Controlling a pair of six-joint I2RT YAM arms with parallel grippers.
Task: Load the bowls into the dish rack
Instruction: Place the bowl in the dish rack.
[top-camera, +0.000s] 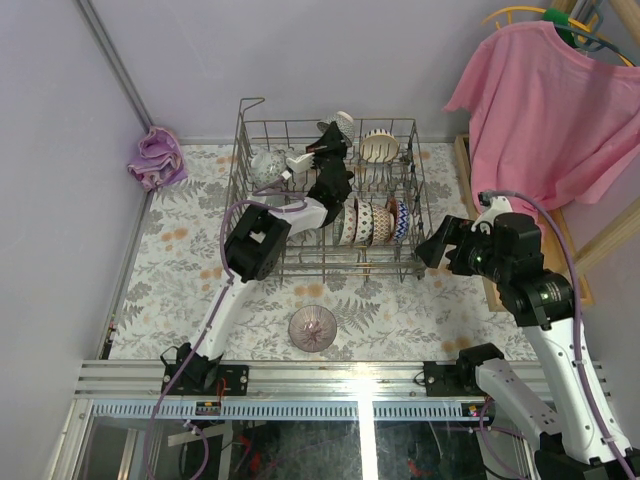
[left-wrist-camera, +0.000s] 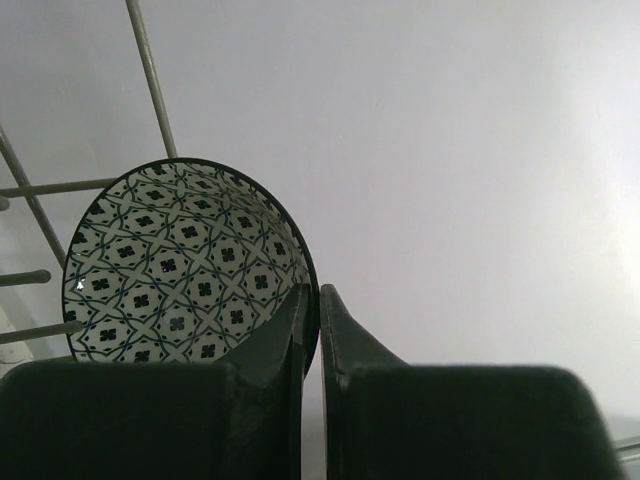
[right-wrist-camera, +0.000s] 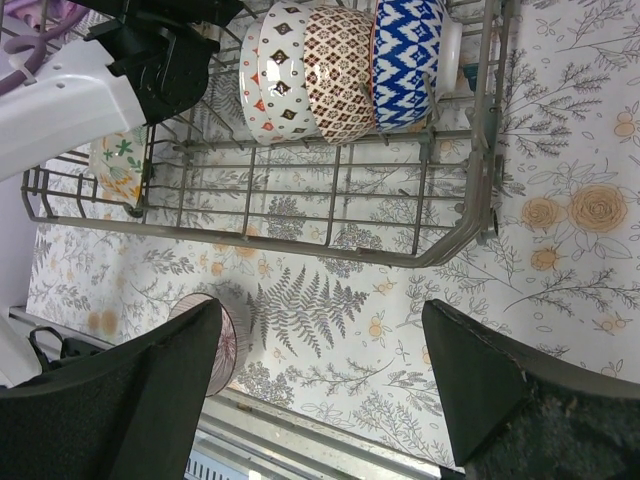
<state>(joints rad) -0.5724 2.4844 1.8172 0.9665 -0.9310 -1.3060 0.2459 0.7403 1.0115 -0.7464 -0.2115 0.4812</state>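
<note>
Several bowls (right-wrist-camera: 340, 75) stand in dish rack (right-wrist-camera: 300, 245); left pincer (left-wrist-camera: 312, 292) grips patterned bowl (left-wrist-camera: 180, 265)

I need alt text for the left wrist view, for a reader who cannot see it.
The left gripper, shut, pinches the rim of a bowl with a dark-and-white geometric pattern. Wires of the rack stand at the left, a plain pale wall behind.

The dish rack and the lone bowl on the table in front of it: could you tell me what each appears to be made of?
Dish rack: grey metal wire with a dull finish; thin rods joined in a grid. Bowl on the table: mauve, finely ribbed, faintly shiny; glazed ceramic or possibly tinted glass, the views don't settle it.
</note>
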